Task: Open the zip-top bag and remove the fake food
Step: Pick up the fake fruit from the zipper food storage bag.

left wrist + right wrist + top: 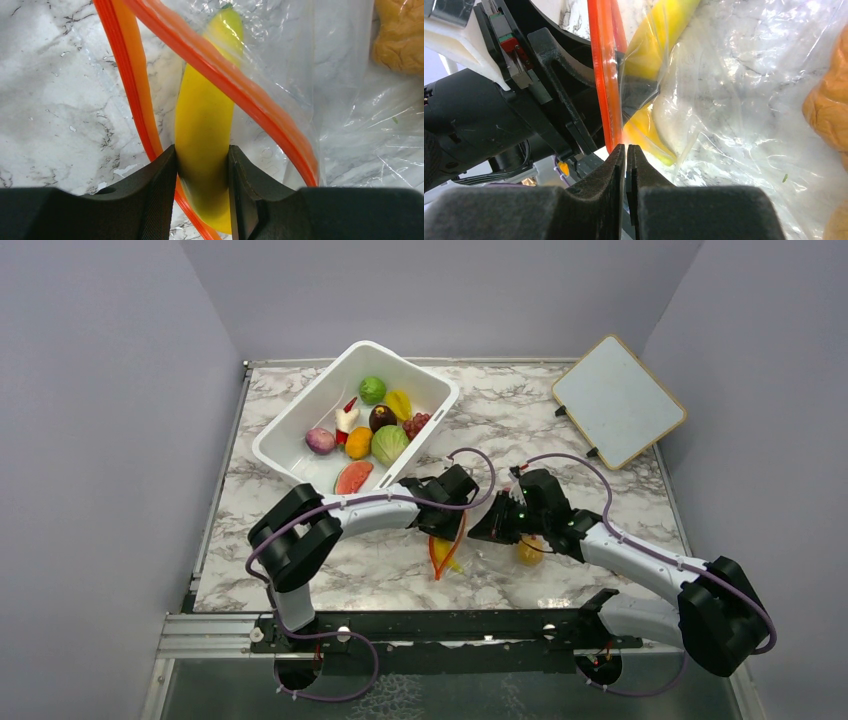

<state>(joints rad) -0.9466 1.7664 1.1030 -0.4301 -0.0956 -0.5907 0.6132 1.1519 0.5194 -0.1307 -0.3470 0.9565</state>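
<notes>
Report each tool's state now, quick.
Left tool: closed on the banana.
Right tool: closed, apparently pinching the zip-top bag.

The table (560, 420) was a white marble-look slab with grey veins. A white rectangular tub (305, 405) sat askew at its back left. A pale board (618, 400) with a wooden rim lay at the back right, well apart from the tub. Near the front middle lay a clear zip-top bag (487, 562).
</notes>
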